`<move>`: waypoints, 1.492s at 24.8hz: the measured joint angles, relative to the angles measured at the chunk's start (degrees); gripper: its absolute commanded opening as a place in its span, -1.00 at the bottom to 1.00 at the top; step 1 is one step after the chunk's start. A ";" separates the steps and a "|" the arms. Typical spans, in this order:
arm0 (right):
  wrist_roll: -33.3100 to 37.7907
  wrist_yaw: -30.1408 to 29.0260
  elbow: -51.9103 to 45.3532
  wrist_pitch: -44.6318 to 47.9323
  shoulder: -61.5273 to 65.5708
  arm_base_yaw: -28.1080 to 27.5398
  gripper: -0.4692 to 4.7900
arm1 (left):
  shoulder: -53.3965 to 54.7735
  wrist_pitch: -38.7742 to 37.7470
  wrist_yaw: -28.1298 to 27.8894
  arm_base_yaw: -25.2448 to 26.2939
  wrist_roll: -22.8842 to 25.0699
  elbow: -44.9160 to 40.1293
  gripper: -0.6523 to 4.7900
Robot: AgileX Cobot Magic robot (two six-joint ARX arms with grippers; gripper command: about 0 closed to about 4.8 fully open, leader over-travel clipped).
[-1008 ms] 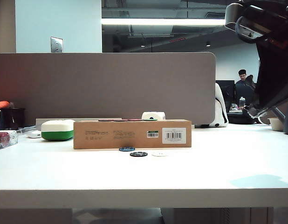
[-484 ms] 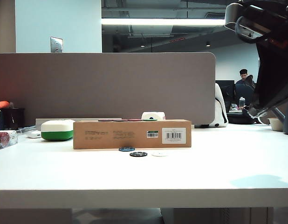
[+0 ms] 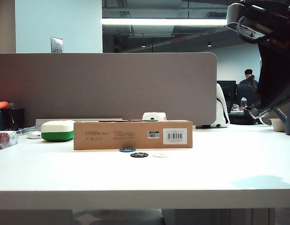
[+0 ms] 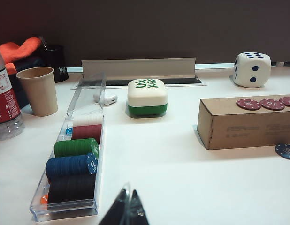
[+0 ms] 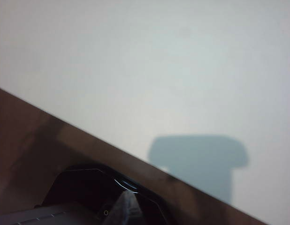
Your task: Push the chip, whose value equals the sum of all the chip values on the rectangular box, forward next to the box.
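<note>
While clear of the chip (image 3: 127, 149), both tools (image 4: 127, 212) (image 5: 127, 204) closed, empty.

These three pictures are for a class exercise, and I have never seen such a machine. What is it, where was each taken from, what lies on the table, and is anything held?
It is a robot with two arms, each ending in two-finger jaws. One picture looks across the table from a fixed camera; the other two come from cameras on the wrists. On the table lies a brown rectangular box with red chips on top. In front of it lie a blue chip, a black chip and a white chip. The left gripper is beside a tray of chips; the right gripper is over the table edge. Both look shut, holding nothing.
</note>
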 measured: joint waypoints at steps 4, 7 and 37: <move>0.00 0.00 -0.02 0.00 0.00 0.00 -0.83 | 0.00 0.00 0.00 0.00 0.00 0.00 -0.78; 0.00 0.00 0.00 0.00 0.00 0.00 -0.83 | 0.00 0.00 0.00 0.00 0.00 0.00 -0.78; -9.44 4.59 -18.75 12.72 -40.24 -7.41 -0.83 | 0.00 0.00 0.00 -0.02 0.00 0.00 -0.78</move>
